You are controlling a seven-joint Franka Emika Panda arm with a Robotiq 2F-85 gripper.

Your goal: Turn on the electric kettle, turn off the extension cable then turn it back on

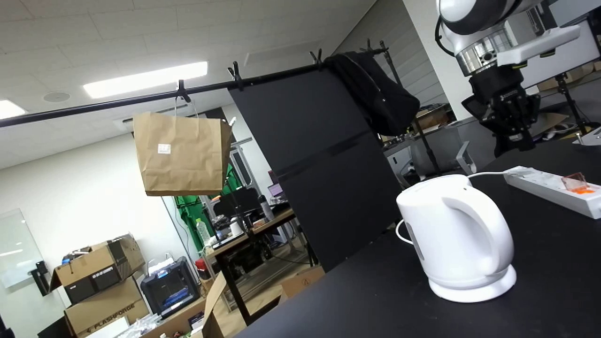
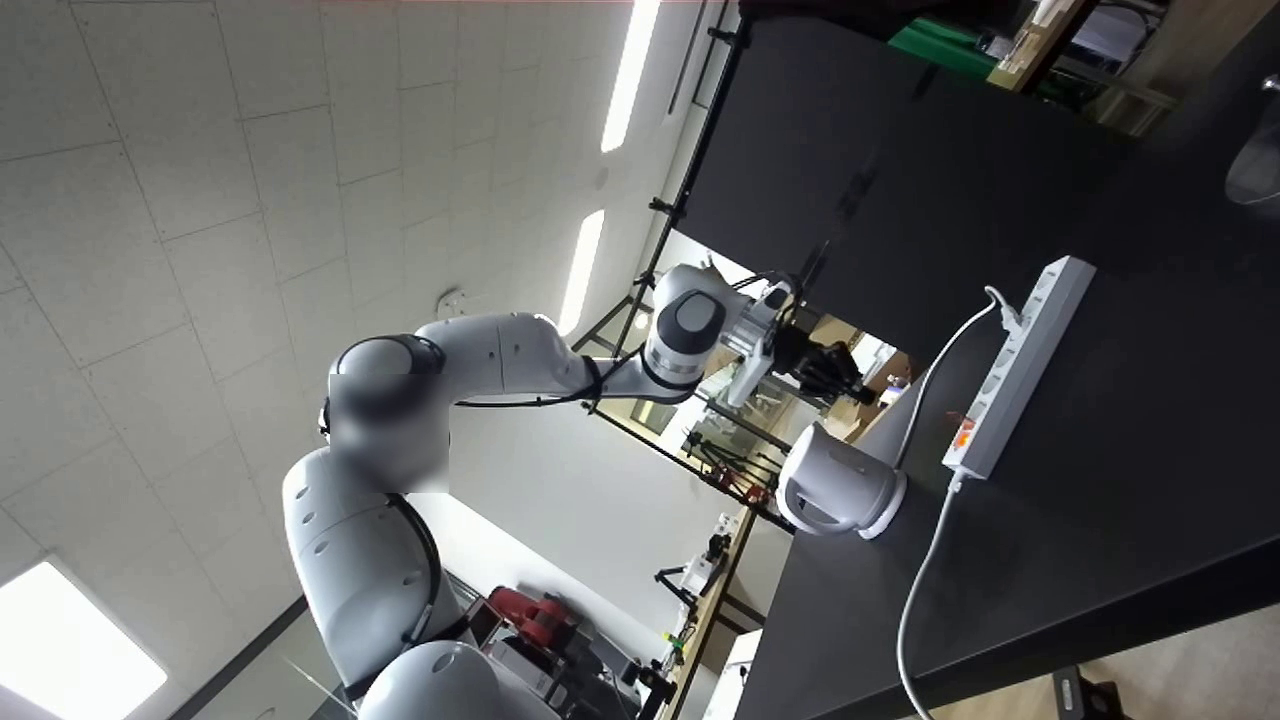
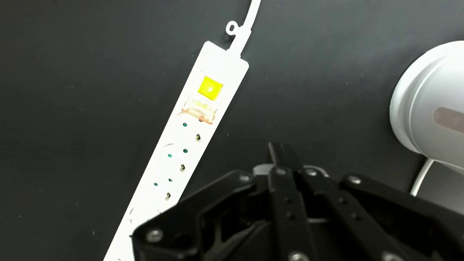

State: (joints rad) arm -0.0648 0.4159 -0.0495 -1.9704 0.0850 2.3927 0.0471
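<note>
The electric kettle (image 1: 458, 234), a white rounded jug, stands upright on its round base on the black table; its lower part is at the right edge of the wrist view (image 3: 442, 108). Beside it lies the extension cable (image 2: 1025, 365), a long white power strip that runs diagonally through the wrist view (image 3: 170, 159). Its switch (image 3: 210, 88) looks bright yellow there and orange in both exterior views, with a clear hinged cover (image 3: 200, 110) raised beside it. My gripper (image 3: 284, 154) is shut and empty, raised above the table and touching neither thing. In the wrist view its fingertips appear between strip and kettle.
A white cord (image 2: 945, 350) links the kettle's base to a plug (image 2: 1011, 318) in the strip. The strip's own cord (image 2: 922, 590) hangs over the table edge. A black panel (image 1: 338, 169) stands behind the table (image 1: 375, 291). A metal part (image 1: 590, 137) sits beyond the strip.
</note>
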